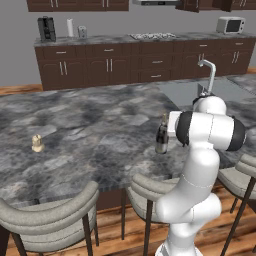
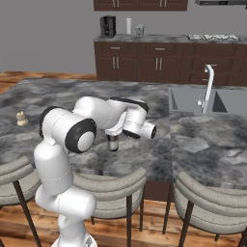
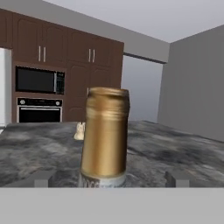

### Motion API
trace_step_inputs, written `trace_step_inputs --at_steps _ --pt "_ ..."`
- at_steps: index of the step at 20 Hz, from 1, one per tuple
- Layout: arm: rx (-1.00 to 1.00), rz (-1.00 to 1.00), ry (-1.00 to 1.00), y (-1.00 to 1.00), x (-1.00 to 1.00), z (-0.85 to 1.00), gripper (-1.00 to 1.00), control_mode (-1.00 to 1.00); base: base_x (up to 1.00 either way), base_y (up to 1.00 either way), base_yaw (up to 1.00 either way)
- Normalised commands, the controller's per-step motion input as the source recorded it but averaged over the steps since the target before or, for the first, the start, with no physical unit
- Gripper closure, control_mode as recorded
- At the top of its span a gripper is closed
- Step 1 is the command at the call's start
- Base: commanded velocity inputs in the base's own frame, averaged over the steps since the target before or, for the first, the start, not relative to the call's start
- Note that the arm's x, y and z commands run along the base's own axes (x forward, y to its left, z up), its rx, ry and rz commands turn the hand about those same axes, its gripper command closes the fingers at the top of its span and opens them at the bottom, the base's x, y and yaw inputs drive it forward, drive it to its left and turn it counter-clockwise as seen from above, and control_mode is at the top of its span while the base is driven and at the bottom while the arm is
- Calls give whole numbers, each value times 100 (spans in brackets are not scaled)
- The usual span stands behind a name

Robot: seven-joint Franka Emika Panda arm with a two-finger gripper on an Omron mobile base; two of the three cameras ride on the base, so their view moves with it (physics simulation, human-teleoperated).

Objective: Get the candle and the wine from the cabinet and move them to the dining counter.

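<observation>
- The wine (image 1: 161,136) stands upright on the dining counter (image 1: 90,125), near its front edge, just in front of the arm's wrist.
- In the hand view the bottle's gold foil neck (image 3: 105,135) rises midway between the two finger tips of the gripper (image 3: 107,178); a clear gap shows on each side of the neck, so the jaws stand wide apart and grip nothing.
- The candle (image 1: 37,143) sits on the same counter, well apart from the bottle, towards the counter's left side.
- The hand view places the candle (image 3: 80,131) beyond the bottle, just left of its neck, with a built-in microwave (image 3: 39,80) and a wall oven (image 3: 39,110) in dark cabinetry behind.
- The left base view shows the bottle's dark body and neck beside the white wrist; the fingers themselves are hidden by the arm.
- The right base view shows only the lower body of the wine (image 2: 113,143) below the hand; the neck is covered by the wrist.
- The right base view shows the sink basin (image 2: 193,100) and its faucet (image 2: 207,87) set into the counter to the right of the arm, and the candle (image 2: 21,118) at far left.
- Grey cushioned stools (image 1: 50,215) stand along the counter's near edge.
</observation>
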Motion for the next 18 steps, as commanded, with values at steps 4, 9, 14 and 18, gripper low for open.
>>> trace_step_inputs --at_steps 4,9,14,18 --pt "0 0 0 -1 -1 9 -100 -100 0 0 0" --pt "0 0 0 -18 -2 22 -100 -100 0 0 0" --pt "0 0 -1 -10 -10 34 -100 -100 0 0 0" --pt "0 0 -1 -1 -39 53 -100 -100 0 0 0"
